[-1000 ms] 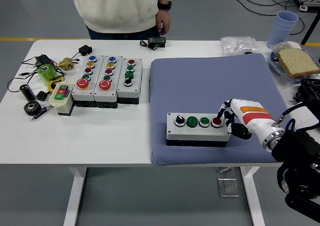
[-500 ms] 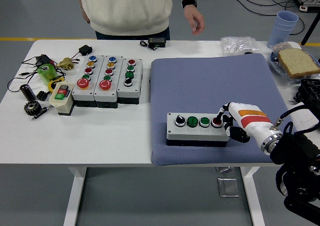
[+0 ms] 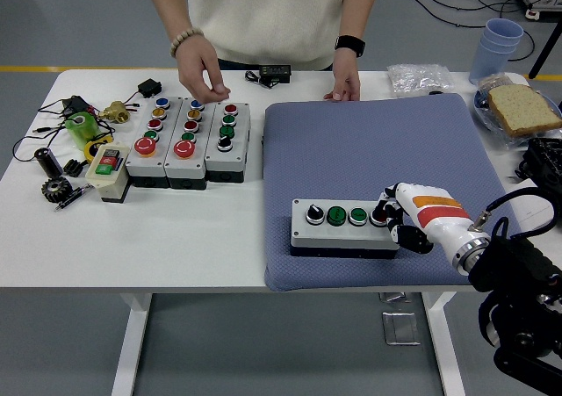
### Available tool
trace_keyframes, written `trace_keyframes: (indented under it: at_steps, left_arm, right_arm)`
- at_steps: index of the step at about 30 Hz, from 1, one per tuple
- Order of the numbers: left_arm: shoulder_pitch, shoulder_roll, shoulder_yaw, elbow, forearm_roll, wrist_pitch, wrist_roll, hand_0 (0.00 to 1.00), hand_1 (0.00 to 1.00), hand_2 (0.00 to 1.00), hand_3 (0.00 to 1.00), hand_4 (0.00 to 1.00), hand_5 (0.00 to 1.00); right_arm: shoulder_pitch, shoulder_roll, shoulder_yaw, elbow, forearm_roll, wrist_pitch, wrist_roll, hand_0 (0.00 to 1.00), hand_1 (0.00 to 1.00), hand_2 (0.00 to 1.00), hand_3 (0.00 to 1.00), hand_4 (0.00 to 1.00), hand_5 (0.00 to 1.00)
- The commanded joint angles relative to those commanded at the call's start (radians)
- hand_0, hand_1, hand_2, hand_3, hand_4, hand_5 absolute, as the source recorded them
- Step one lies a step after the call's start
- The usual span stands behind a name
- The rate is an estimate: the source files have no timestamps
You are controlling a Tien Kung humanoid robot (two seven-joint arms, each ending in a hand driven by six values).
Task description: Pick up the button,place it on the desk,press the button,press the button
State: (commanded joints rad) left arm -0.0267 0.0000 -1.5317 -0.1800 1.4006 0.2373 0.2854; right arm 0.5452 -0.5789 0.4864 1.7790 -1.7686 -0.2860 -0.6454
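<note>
A grey button box [image 3: 341, 230] lies on the blue mat [image 3: 369, 141] near its front edge. It carries a black knob, two green buttons and a red button at its right end. My right hand [image 3: 397, 217], white with a red stripe, rests against that right end. Its fingers are curled over the red button, which they mostly hide. My left arm is out of view. A person stands at the far side. One of their hands [image 3: 207, 82] hovers over the row of button boxes on the left. The other hand [image 3: 343, 89] rests on the mat's far edge.
Three grey button boxes [image 3: 189, 141] stand side by side left of the mat, with a small red-and-green switch box [image 3: 107, 169] and loose parts beside them. Stacked cups [image 3: 499, 49], bread [image 3: 522, 111] and a plastic bag [image 3: 420, 78] sit at the back right.
My right hand is still at the box's red button. The person has leaned in, one hand now over the left boxes, the other on the mat's edge.
</note>
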Motion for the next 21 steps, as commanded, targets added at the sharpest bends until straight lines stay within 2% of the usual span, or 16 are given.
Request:
trace_keyframes:
  at_steps: [21]
  left_arm:
    - [0.0,0.0,0.0,0.0,0.001,0.0,0.0,0.548,0.421,0.424,0.429,0.258,0.414]
  right_arm:
    - [-0.008,-0.019,0.019,0.0,-0.006,0.003,0.0,0.097,0.002,0.213,0.495,0.35,0.002]
